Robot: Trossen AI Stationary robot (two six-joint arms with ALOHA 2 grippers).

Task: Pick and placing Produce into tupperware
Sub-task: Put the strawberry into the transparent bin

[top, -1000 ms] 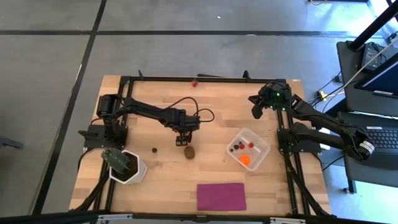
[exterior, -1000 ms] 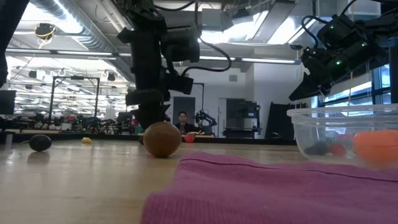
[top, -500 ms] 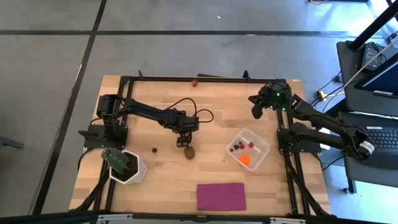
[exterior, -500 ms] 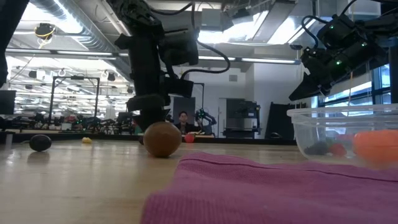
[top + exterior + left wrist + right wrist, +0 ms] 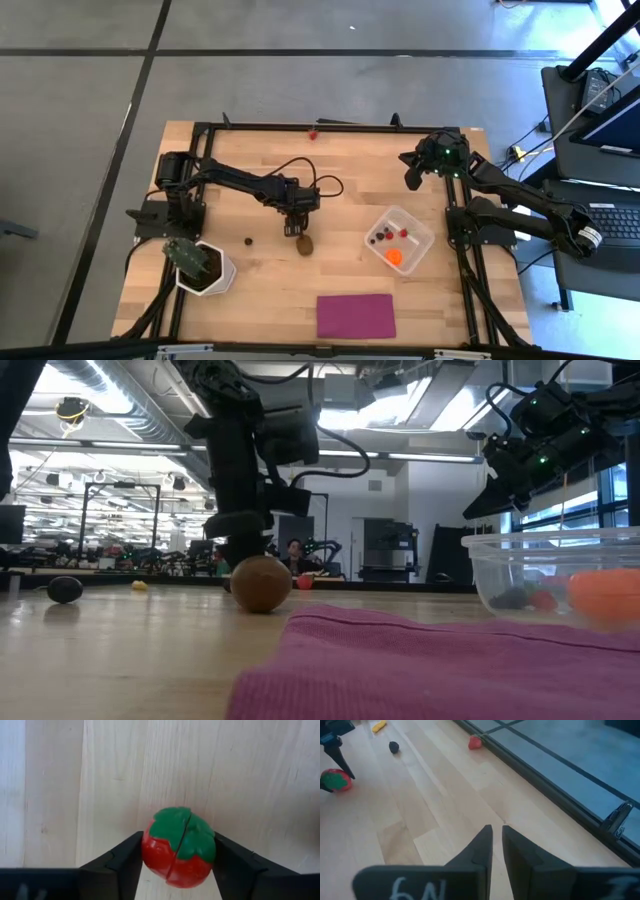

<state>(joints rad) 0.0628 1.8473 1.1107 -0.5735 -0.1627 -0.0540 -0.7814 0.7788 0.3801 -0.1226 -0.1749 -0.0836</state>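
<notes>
My left gripper stands mid-table, shut on the red-and-green piece, just far-left of the brown oval, which lies on the wood. The clear tupperware stands to the right and holds an orange ball, small red pieces and dark berries. A dark berry, a yellow bit and a small red piece lie loose on the table. My right gripper waits at the far right, shut and empty. My left gripper pinches the red-and-green piece between its two fingers, one finger on each red side below the green top. The fingers come from above, pointing down. The piece sits green top up, at or just above the wood; which, I cannot tell.
A white pot with a green plant stands at the near left. A flat magenta rectangle lies near the front edge. A black frame runs along the table's far edge. People show in the room beyond the table.
My left gripper has gone down a little over the red-and-green piece, next to the brown oval, and has since kept still.
</notes>
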